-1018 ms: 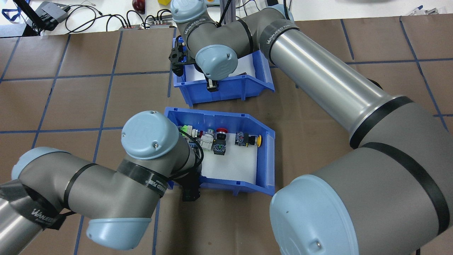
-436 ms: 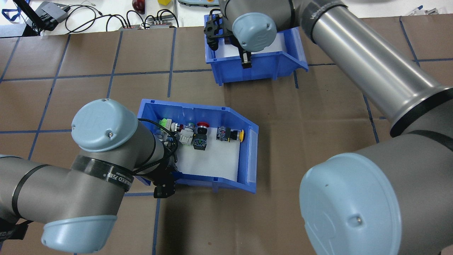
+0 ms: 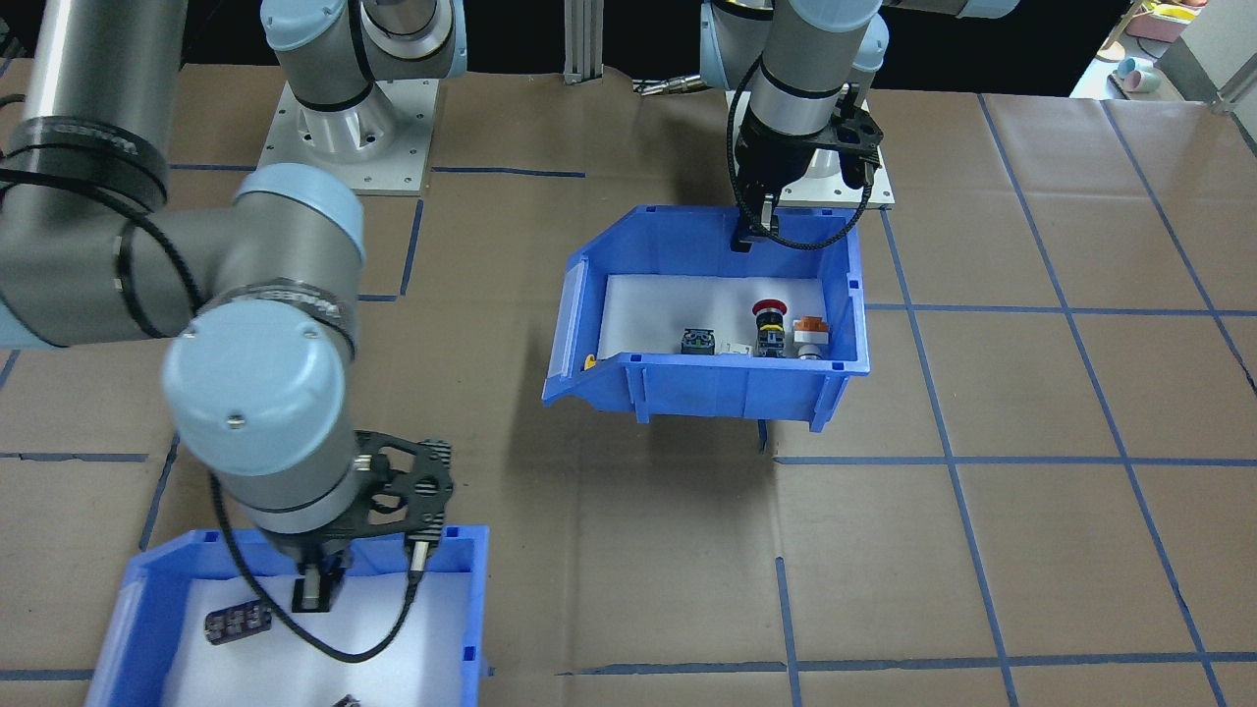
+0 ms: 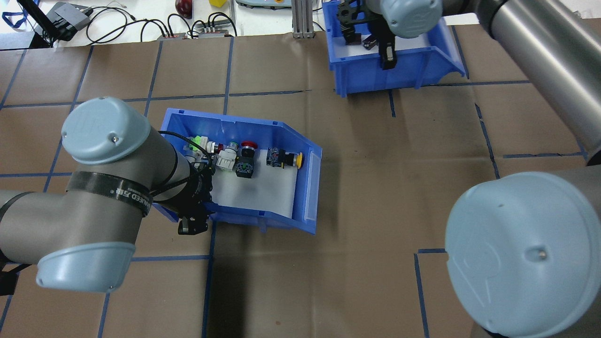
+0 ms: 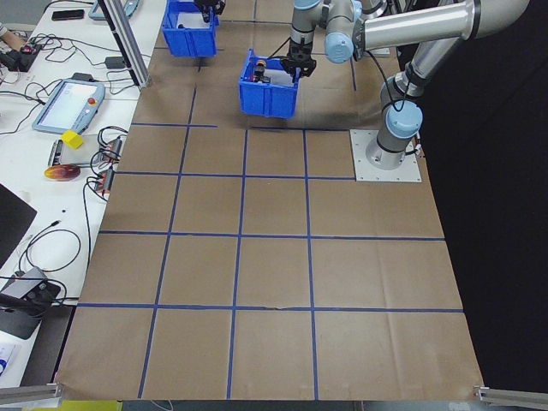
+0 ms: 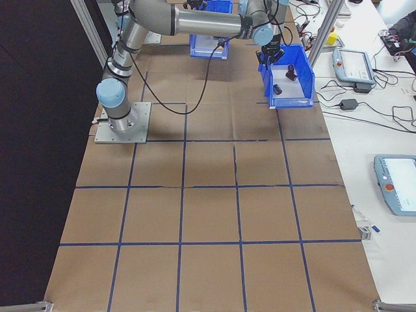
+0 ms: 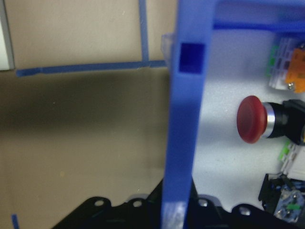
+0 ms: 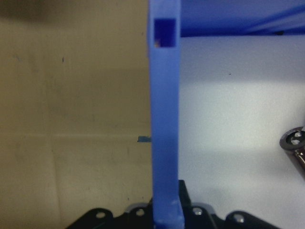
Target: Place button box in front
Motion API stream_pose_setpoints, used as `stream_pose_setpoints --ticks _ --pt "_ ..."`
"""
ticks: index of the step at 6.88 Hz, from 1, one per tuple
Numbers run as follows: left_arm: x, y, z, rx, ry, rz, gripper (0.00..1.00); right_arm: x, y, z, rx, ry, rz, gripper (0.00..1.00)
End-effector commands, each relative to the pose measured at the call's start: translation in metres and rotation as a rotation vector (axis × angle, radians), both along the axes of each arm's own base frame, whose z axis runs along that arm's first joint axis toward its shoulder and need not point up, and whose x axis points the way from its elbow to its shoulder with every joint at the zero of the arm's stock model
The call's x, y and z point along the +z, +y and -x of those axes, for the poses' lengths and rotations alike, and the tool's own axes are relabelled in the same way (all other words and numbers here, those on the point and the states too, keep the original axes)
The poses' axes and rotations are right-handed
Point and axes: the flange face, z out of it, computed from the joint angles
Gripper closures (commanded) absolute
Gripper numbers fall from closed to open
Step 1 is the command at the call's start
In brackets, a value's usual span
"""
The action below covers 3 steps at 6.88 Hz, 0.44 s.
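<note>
The button box [image 4: 244, 126] is a blue bin with a white liner. It holds a red mushroom button [image 4: 247, 145], a yellow one and green ones. My left gripper [image 4: 193, 219] is shut on its near wall [image 7: 183, 143], and its shadow on the paper shows it held off the table. In the front-facing view the button box [image 3: 727, 391] hangs below the left gripper [image 3: 748, 236]. My right gripper [image 4: 387, 57] is shut on the wall [image 8: 164, 119] of the matching blue bin [image 4: 399, 79] at the far edge.
The matching bin [image 3: 473, 609] holds black parts [image 8: 295, 140] on a white liner. Brown paper with blue tape lines [image 4: 263, 93] covers the table. Cables and devices [image 4: 70, 16] lie beyond the far edge. The left arm's base plate [image 5: 387, 156] is bolted to the table.
The left arm has carried the button box to the left and slightly farther away. The right arm has carried the other bin to the right and toward the far edge.
</note>
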Motion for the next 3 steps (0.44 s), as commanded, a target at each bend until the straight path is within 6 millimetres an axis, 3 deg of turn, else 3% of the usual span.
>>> stream_pose_setpoints --ticks 1,2,3 --pt "-0.001 -0.081 0.004 0.018 0.009 -0.001 0.99 0.017 0.023 0.081 0.002 -0.007 -0.023 0.94" --pt "-0.01 -0.117 0.017 0.012 0.021 -0.001 0.99 0.02 0.043 0.112 -0.006 -0.01 -0.041 0.94" --pt "-0.025 -0.151 0.033 0.045 0.133 0.024 0.99 0.025 0.067 0.131 -0.025 -0.043 -0.047 0.94"
